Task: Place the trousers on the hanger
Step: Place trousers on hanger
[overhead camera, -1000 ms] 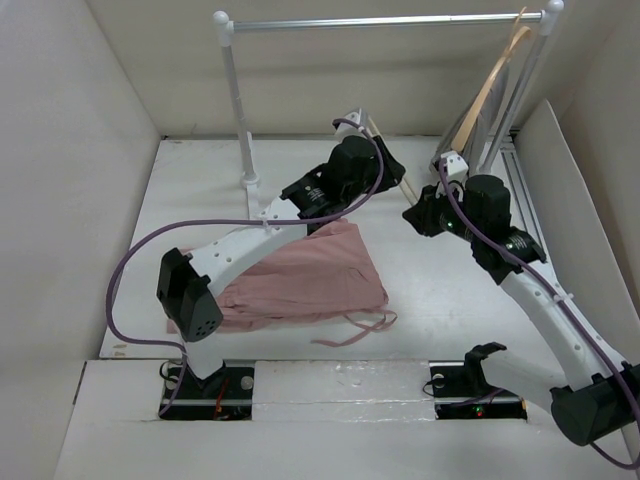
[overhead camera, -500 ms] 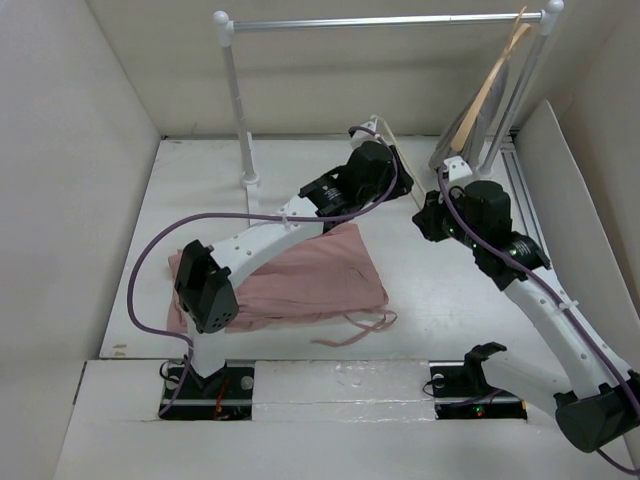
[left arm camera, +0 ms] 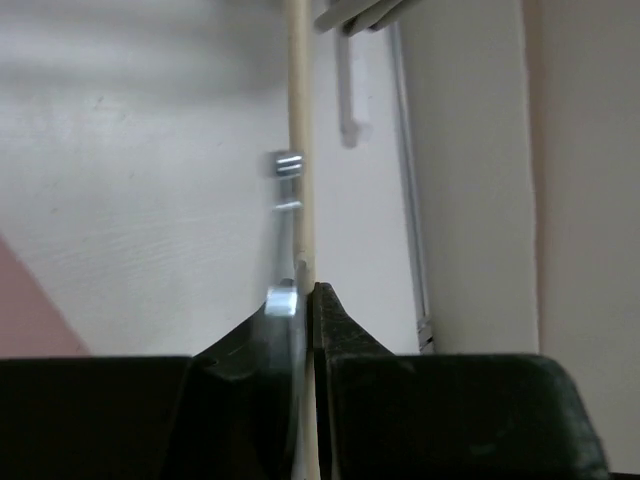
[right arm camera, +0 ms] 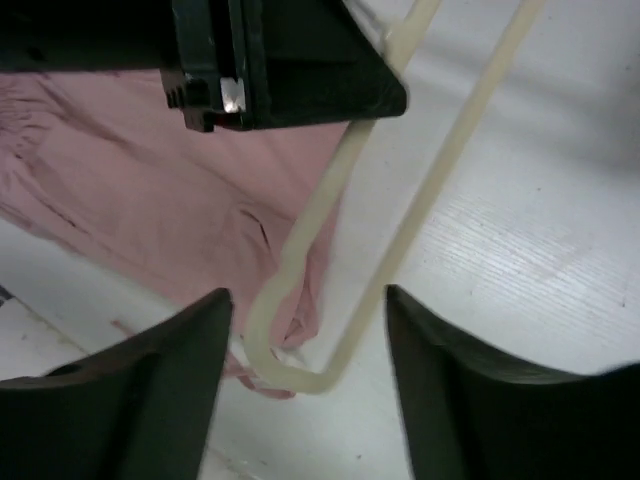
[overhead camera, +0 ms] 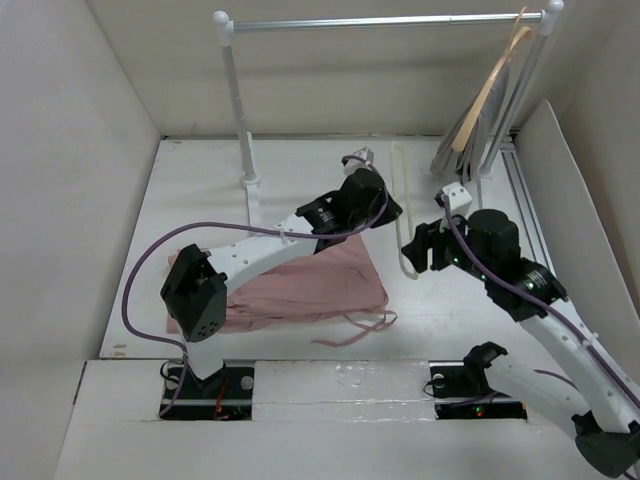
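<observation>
The left hand (left arm camera: 308, 300) is clamped on one thin rod of the hanger (right arm camera: 419, 220). The pinch is narrow, and the long frame beyond it could pivot or slide through if it is swung fast. The hanger is held above about the middle of the worktop (overhead camera: 200, 190), a little toward the right edge, with its length running from the far edge toward the near one. The right hand (right arm camera: 305, 295) hangs over its rounded near corner with fingers apart, holding nothing. If it closes off-centre, it may shove the corner aside rather than catch it, twisting the rod in the left hand's grip.

The trousers (overhead camera: 320, 280) lie flat near the near edge, left of the middle. Their right border is just beside that hanger corner, and the drawstrings (overhead camera: 360, 325) trail loose toward the near edge. Dragging the hanger across could bunch the cloth or snag a string.

The left arm covers the far part of the trousers and a short stretch of the hanger at the grip; I see no hook at its far end. In the left wrist view a small silvery piece sits beside the rod, but I cannot tell what it is. The hanger is lifted off the worktop. The left hand's dark body blocks the top of the right wrist view.
</observation>
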`<state>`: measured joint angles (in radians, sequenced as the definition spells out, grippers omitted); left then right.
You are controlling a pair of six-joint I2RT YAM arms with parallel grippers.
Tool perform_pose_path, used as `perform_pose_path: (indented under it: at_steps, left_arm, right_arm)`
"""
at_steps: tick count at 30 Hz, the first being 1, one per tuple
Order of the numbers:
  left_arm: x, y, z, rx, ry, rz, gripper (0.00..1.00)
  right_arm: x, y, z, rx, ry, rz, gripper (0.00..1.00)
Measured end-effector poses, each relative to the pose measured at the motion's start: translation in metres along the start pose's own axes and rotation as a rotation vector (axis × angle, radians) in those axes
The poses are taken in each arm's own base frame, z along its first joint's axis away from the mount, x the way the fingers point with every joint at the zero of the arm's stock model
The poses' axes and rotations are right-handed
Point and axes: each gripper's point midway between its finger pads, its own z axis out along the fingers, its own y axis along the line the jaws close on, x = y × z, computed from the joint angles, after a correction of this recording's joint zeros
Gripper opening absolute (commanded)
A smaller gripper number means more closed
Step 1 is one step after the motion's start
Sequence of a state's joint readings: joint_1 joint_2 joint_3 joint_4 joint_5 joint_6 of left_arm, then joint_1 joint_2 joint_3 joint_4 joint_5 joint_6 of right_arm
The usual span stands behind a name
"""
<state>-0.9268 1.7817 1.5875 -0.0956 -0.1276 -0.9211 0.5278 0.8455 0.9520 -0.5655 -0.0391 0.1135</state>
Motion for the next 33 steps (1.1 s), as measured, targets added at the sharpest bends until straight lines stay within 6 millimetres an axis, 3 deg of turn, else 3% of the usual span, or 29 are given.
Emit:
perform_pose_path:
  at_steps: [1,4,6,8,9,10,11,14,18,20,21,22,26,30,33]
  left_arm:
    - [0.009,0.011,-0.001,-0.014,0.016,-0.009,0.0]
    - [0.038,0.046,-0.002,-0.076,0.059,-0.036,0.0]
    - [0.056,0.059,-0.004,-0.1,0.085,-0.053,0.0]
    - [0.074,0.064,-0.008,-0.101,0.107,-0.073,0.0]
    - [0.082,0.063,-0.011,-0.092,0.115,-0.086,0.0]
    - [0.089,0.061,-0.015,-0.081,0.12,-0.102,0.0]
    - [0.088,0.056,-0.016,-0.065,0.106,-0.137,0.0]
    - [0.108,0.049,-0.034,-0.033,0.116,-0.169,0.0]
    - [0.12,0.047,-0.043,-0.031,0.083,-0.208,0.0]
    - [0.124,0.055,-0.042,-0.054,0.061,-0.218,0.0]
    - [0.125,0.063,-0.041,-0.072,0.047,-0.222,0.0]
    - [0.126,0.073,-0.04,-0.094,0.035,-0.225,0.0]
    - [0.136,0.117,-0.04,-0.187,0.006,-0.227,0.0]
    - [0.139,0.133,-0.038,-0.224,-0.013,-0.224,0.0]
    - [0.139,0.135,-0.034,-0.226,-0.024,-0.225,0.0]
  right_arm:
    - [-0.001,0.003,-0.007,-0.015,-0.013,-0.006,0.76]
    - [-0.001,0.002,-0.03,-0.029,-0.03,-0.025,0.85]
    - [0.003,0.0,-0.042,-0.034,-0.022,-0.041,0.85]
    - [0.007,-0.002,-0.049,-0.043,-0.002,-0.064,0.72]
    - [0.011,-0.004,-0.05,-0.046,0.011,-0.076,0.61]
    - [0.015,-0.005,-0.051,-0.048,0.028,-0.085,0.3]
    - [0.019,-0.007,-0.052,-0.053,0.045,-0.099,0.11]
    - [0.025,-0.009,-0.051,-0.071,0.07,-0.115,0.03]
    - [0.038,-0.014,-0.033,-0.125,0.106,-0.109,0.03]
    - [0.051,-0.02,-0.018,-0.161,0.138,-0.08,0.05]
    - [0.046,-0.015,-0.013,-0.207,0.107,-0.088,0.06]
    - [0.068,-0.026,-0.001,-0.193,0.172,-0.038,0.06]
    - [0.093,-0.025,0.022,-0.282,0.227,0.023,0.06]
    - [0.088,-0.022,0.039,-0.343,0.204,0.014,0.1]
    - [0.086,-0.016,0.053,-0.375,0.194,-0.005,0.22]
